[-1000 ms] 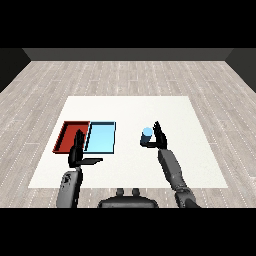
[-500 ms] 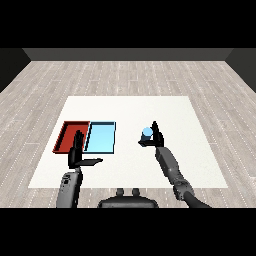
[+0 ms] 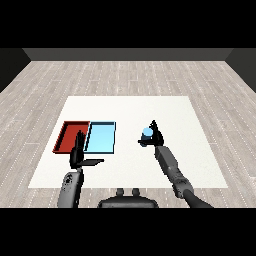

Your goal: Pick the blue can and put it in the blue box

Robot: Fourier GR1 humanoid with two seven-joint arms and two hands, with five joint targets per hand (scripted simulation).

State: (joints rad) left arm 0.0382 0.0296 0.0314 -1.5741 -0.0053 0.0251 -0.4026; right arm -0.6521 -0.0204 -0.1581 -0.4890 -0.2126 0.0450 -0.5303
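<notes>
At centre frame, the right hand is open at the blue can, just right of the blue tray, which holds nothing yet. The pick isn't done yet; the grasp, the lift, the carry left and the release remain. Lower left, the left hand hangs open beside the red tray.

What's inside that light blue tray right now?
The light blue tray shows only its bare pale floor; no can lies in it. The blue can is off to its right, beside the open right hand. The left hand covers the tray's near left corner.
</notes>
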